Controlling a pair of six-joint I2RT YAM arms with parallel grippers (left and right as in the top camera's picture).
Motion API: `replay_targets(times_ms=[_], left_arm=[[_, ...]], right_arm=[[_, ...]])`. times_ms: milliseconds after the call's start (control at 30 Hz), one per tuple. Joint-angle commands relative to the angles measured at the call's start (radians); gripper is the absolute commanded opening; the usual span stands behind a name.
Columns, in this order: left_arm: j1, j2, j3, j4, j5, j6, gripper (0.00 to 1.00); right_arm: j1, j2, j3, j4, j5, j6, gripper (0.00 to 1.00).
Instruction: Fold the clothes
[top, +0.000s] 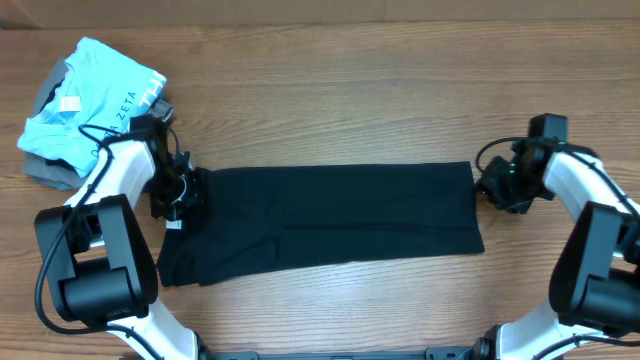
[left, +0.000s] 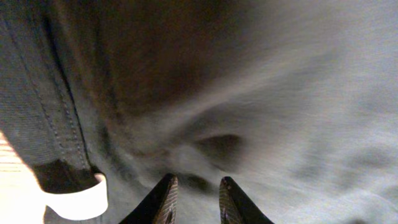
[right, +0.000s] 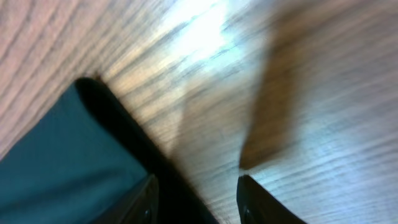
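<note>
one flat black garment (top: 330, 220) between left pincer (top: 182, 196) and right pincer (top: 497, 186)

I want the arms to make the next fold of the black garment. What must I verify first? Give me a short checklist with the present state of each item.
1. Black garment lies spread flat on the table: ok.
2. Left gripper is over the garment's left end: ok.
3. Left gripper actually holds fabric: cannot tell; its fingers stand narrowly apart over wrinkled cloth.
4. Right gripper has the right edge: not ok; it is open, mostly over bare wood, with the garment's corner beside one finger.
5. Folded pile lies apart from the garment: ok.
</note>
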Motion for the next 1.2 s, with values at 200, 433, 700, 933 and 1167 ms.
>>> replay_targets(times_ms=[200, 433, 700, 933, 1167], left_arm=[[-0.019, -0.160, 0.196, -0.171, 0.167, 0.106, 0.22], [-0.123, -0.167, 0.037, -0.093, 0.164, 0.087, 0.09], [-0.176, -0.167, -0.123, 0.025, 0.113, 0.098, 0.15], [-0.179, -0.167, -0.137, 0.072, 0.055, 0.098, 0.19], [-0.181, -0.166, -0.162, 0.193, 0.074, 0.050, 0.12]], right_arm=[[0.009, -0.142, 0.095, -0.255, -0.146, 0.002, 0.11], [0.091, -0.123, -0.106, -0.052, -0.027, 0.148, 0.07], [0.038, -0.034, -0.274, 0.102, 0.145, 0.345, 0.06], [-0.082, -0.032, -0.272, 0.064, 0.169, 0.419, 0.04], [-0.161, -0.048, -0.262, 0.025, 0.137, 0.423, 0.04]])
